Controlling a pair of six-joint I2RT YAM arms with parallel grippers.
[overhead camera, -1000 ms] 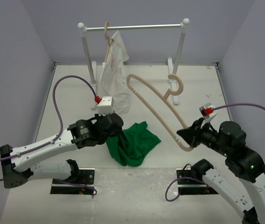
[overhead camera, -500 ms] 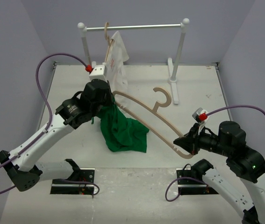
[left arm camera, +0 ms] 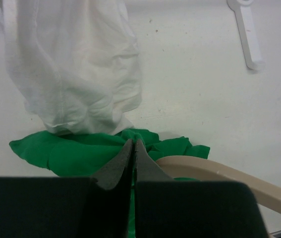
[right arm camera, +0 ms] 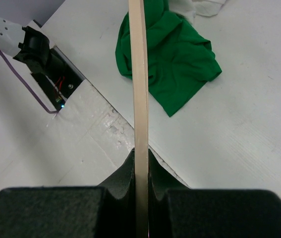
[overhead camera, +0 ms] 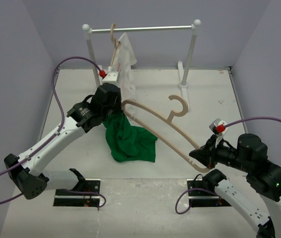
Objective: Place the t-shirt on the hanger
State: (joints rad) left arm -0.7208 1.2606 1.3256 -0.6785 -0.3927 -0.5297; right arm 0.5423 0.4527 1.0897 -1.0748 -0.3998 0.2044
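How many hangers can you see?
2. One tan hanger is pinched in the right claw; a second hanger hangs on the rail at the back, holding a white shirt.

Hanger (overhead camera: 172,119) end inside right jaws

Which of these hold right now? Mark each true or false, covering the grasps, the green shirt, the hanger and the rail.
1. The right jaws clamp the hanger near one arm end. True.
2. The green t-shirt is draped over both hanger arms. False: it hangs bunched from the left jaws, beside the hanger's far end.
3. A white garment hangs from the rail. True.
4. The left jaws are open. False: they are shut on the green fabric.
5. The held hanger's hook sits on the rail. False: that hanger is held out over the table, clear of the rail.
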